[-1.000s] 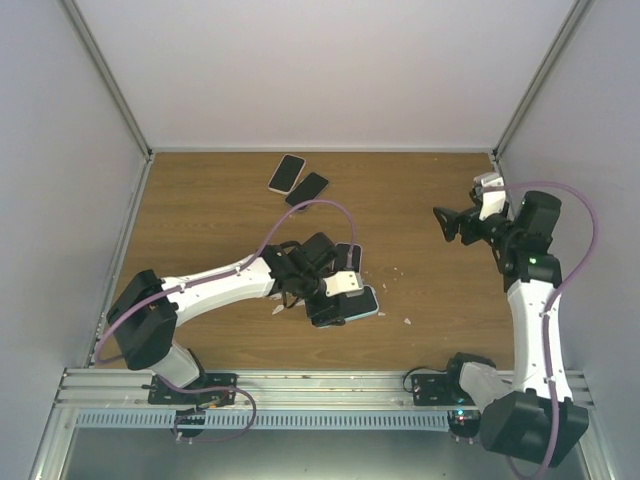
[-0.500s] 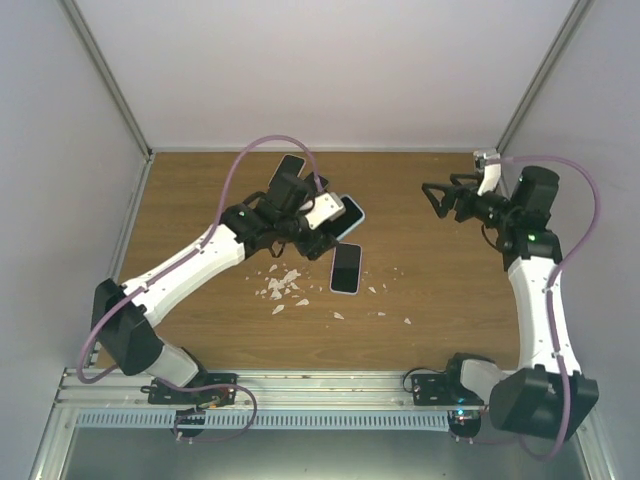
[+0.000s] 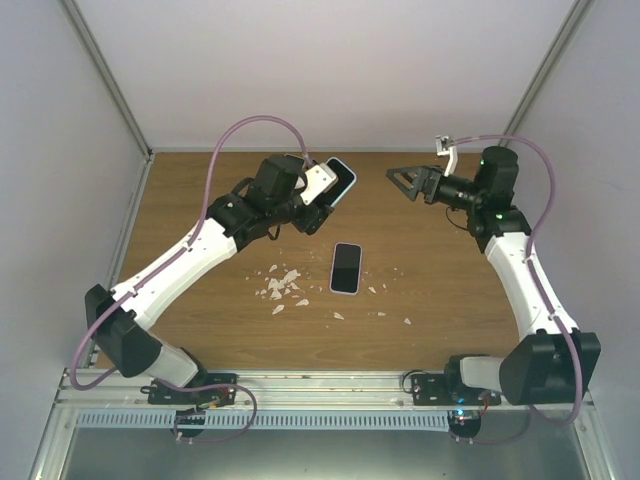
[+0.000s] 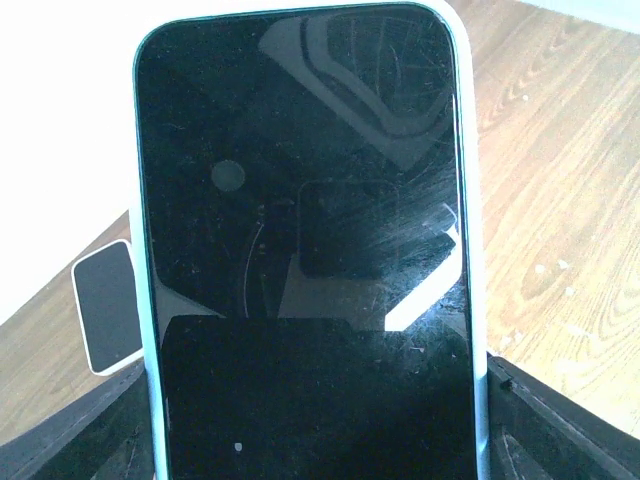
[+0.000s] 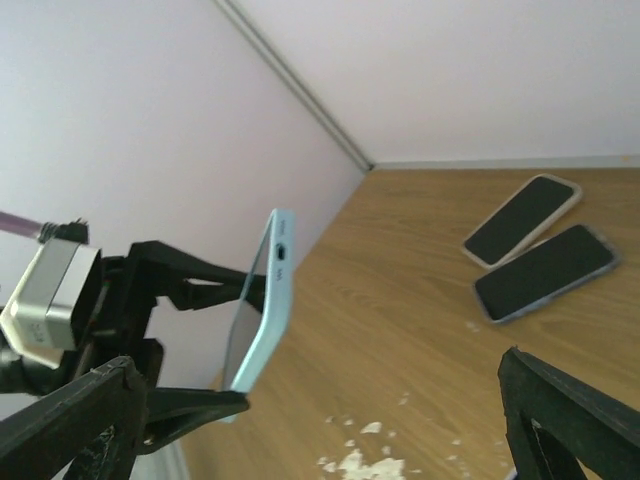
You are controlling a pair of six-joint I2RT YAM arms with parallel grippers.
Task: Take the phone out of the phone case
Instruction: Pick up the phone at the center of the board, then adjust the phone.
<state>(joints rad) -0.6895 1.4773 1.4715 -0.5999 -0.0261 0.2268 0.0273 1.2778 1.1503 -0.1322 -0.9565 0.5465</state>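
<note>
Since half a second ago, the left arm has swung the load up toward the rear wall and the right arm has reached in toward it.

Grip: the left pincer [image 3: 325, 192] is pinching the phone [image 3: 340, 178] by its lower end, clear of the bench [image 3: 450, 300]. The phone sits in the pale-blue phone case [image 4: 467, 200].

The right pincer [image 3: 398, 184] is spread and empty, near the held phone but apart from it.

Phones counted, four:
- One held.
- One flat phone [image 3: 346, 268] screen-up at mid-bench.
- Two side by side by the back wall: a white-rimmed phone [image 5: 522, 218] and a grey-rimmed phone [image 5: 545, 272].

White scraps [image 3: 282, 285] lie left of the flat phone.
</note>
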